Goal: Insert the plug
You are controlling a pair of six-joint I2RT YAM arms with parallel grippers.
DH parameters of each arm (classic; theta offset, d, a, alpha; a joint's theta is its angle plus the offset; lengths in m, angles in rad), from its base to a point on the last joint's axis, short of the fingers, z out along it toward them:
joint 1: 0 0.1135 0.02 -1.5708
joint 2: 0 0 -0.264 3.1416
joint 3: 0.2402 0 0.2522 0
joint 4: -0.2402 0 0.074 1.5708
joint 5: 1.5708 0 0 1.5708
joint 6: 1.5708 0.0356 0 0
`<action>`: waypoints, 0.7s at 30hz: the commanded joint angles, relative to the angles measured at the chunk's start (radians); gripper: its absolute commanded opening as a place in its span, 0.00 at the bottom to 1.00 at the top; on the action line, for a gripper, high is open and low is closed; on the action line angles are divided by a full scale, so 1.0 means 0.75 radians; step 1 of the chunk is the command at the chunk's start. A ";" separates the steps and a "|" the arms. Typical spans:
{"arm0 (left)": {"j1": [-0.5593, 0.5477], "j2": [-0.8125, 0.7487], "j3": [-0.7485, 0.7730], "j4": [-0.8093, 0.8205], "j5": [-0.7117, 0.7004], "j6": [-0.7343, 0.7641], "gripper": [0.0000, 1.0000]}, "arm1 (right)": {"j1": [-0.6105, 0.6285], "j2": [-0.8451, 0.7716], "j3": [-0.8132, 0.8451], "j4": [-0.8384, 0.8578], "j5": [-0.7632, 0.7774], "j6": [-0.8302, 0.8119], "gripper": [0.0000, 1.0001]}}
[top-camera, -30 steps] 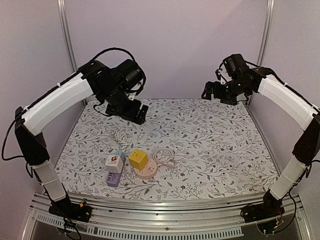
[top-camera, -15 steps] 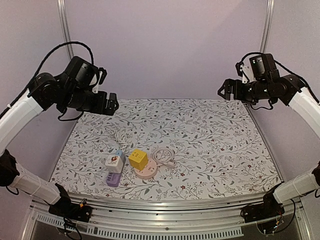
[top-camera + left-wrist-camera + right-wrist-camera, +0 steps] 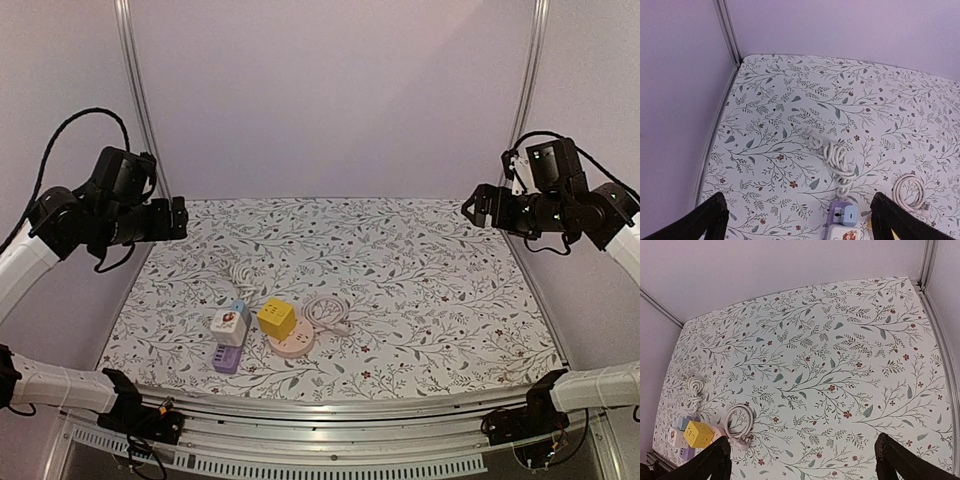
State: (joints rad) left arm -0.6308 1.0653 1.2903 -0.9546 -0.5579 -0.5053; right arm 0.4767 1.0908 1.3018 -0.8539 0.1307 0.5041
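Note:
A pale pink cable coil [image 3: 326, 310] lies mid-table, its plug [image 3: 343, 326] at the coil's near right end; the right wrist view shows the plug [image 3: 742, 442] as well. Left of it a yellow cube socket [image 3: 277, 318] sits on a round pink base [image 3: 292, 345]. A purple power strip [image 3: 227, 356] carries a white adapter [image 3: 228, 325] and a blue one [image 3: 849, 215]. My left gripper [image 3: 178, 218] hangs open high over the table's left edge. My right gripper [image 3: 478, 208] hangs open high over the right edge. Neither holds anything.
A bundled white cable [image 3: 240, 272] runs back from the purple strip, seen also in the left wrist view as a knotted white cable [image 3: 837, 160]. The floral tablecloth [image 3: 420, 290] ends at metal posts [image 3: 135, 90] and purple walls on three sides.
Both arms have swung outward and away from the rear middle of the table: the left gripper to the left edge, the right gripper to the right edge. The objects have not moved.

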 commanded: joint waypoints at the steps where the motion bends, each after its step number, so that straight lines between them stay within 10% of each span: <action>1: 0.045 -0.005 -0.050 0.119 -0.088 -0.021 1.00 | -0.005 -0.074 -0.039 -0.075 0.079 0.028 0.99; 21: 0.052 0.023 -0.048 0.106 0.020 -0.036 1.00 | -0.005 -0.186 -0.103 -0.030 0.085 0.061 0.99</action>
State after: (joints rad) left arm -0.6056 1.1088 1.2652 -0.8513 -0.5549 -0.5255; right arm 0.4767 0.9733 1.2510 -0.9222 0.1772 0.5228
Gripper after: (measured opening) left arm 0.995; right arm 0.989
